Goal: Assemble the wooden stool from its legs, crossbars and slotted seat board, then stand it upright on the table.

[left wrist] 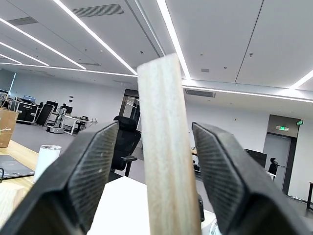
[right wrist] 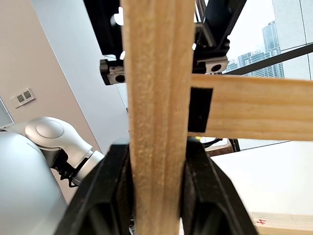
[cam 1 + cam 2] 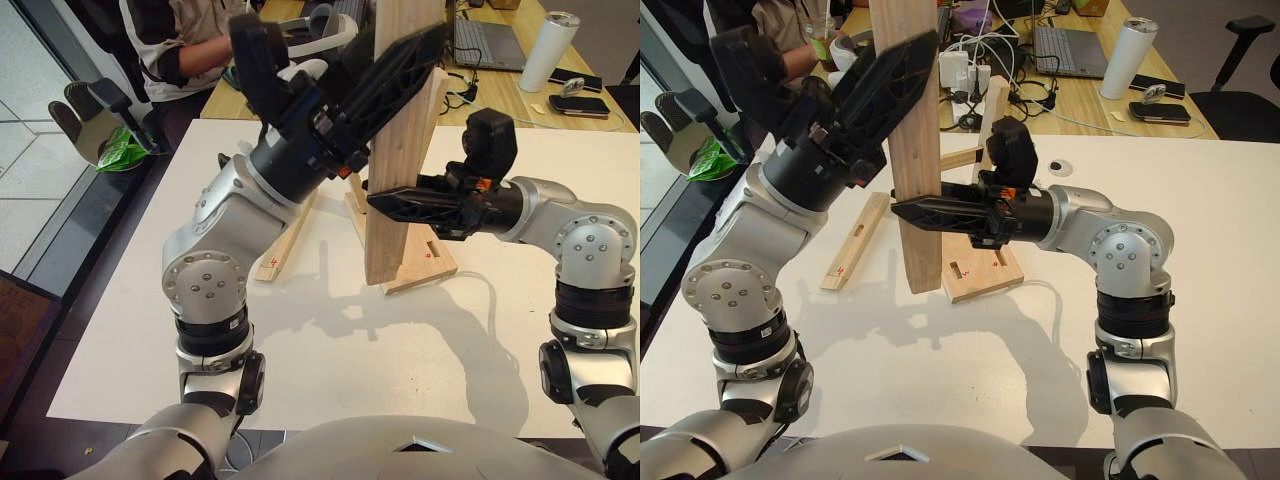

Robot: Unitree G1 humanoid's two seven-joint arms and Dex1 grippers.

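A tall wooden board (image 3: 400, 140) stands upright above the white table (image 3: 330, 360), its lower end well above the tabletop. My right gripper (image 3: 902, 212) comes in from the right and is shut on the board's lower half; both fingers press its faces in the right wrist view (image 2: 156, 147). My left gripper (image 3: 420, 45) straddles the board's upper part, open, with a gap on each side of the wood (image 1: 154, 127). Behind the board lies a slotted board (image 3: 985, 272) with red marks, carrying an upright piece (image 3: 992, 100) and a crossbar (image 3: 962, 158). A loose leg (image 3: 285, 250) lies to the left.
My right arm's shadow curves across the table to the right of the parts. Behind the table is a wooden desk with a laptop (image 3: 490, 45), a white tumbler (image 3: 548, 50) and phones (image 3: 578, 103). A person (image 3: 170, 40) sits at the back left.
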